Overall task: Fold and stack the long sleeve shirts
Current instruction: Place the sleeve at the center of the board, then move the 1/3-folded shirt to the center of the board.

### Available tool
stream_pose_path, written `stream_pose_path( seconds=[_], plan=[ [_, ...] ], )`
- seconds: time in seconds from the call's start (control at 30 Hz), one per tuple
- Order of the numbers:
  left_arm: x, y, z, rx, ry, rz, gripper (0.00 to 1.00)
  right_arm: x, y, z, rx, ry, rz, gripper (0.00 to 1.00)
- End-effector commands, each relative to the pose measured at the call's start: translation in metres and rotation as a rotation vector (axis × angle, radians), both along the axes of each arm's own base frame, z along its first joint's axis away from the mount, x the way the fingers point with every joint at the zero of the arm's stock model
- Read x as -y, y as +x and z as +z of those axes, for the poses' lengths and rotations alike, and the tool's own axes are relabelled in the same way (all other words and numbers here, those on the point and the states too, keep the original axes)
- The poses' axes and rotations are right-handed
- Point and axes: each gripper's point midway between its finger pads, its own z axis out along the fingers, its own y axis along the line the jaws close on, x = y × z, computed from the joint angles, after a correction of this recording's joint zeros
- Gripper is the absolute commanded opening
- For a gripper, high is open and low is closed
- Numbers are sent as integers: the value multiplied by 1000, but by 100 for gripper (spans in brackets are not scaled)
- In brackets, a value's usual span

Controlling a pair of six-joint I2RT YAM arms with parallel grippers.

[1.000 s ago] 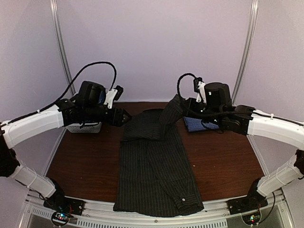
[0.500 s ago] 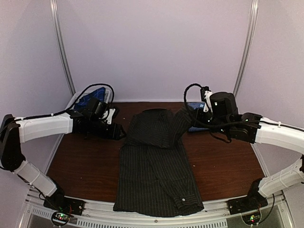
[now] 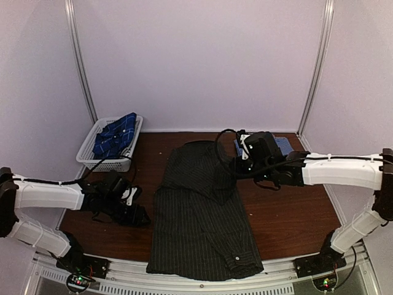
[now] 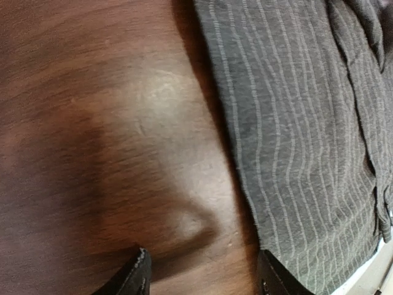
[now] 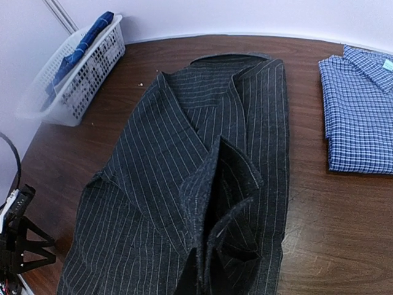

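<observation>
**Right gripper (image 5: pixel 206 273) swinging the sleeve in, left gripper (image 4: pixel 202 276) down at the edge**

We see the right gripper pinching the sleeve of the pinstripe shirt (image 3: pixel 196 221), now carried from the right side in over the body. We judge the sleeve fold about half done. Left gripper dropped from up by the basket (image 3: pixel 104 165) to the counter (image 3: pixel 295 215), fingers spread and empty, just beside the shirt's left edge. Shirt lies lengthwise mid-frame. Check shirt (image 5: pixel 359 117) sits folded upper right, plaid shirt (image 3: pixel 116 132) in the basket upper left. Neither obstructs.
</observation>
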Motion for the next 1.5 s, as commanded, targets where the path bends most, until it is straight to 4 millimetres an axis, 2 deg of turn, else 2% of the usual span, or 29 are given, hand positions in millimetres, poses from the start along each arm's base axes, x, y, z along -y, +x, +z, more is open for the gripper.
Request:
stream_pose_path(
  seconds=[0.0,0.2,0.37,0.47,0.6,0.73,0.87,0.97,1.13,1.3,1.47],
  plan=[
    [16,-1,12,19,-110,39,60,-28,9,-15,-13,-15,60,0],
    [19,-29,13,-20,-146,26,60,-61,24,-78,-116,-101,116,0],
    [22,-55,9,-57,-112,-5,58,-84,35,-113,-167,-137,136,0],
    [19,-64,0,-84,-87,-5,55,-89,41,-132,-193,-151,120,0],
    [26,-68,-8,-106,-81,-12,49,-91,49,-149,-215,-163,81,0],
    [38,-66,-7,-113,-95,-32,31,-91,54,-160,-224,-170,50,0],
    [51,-69,-5,-135,-143,-61,23,-85,64,-167,-229,-172,6,0],
    [51,-65,-8,-130,-116,-56,13,-80,74,-174,-239,-149,-28,0],
    [37,-49,-16,-118,-27,-25,0,-75,90,-179,-251,-125,-75,0],
    [17,-20,-14,-86,16,9,0,-73,104,-176,-261,-62,-120,0],
    [2,8,-7,-46,60,7,0,-77,107,-168,-266,6,-136,0]
  ],
)
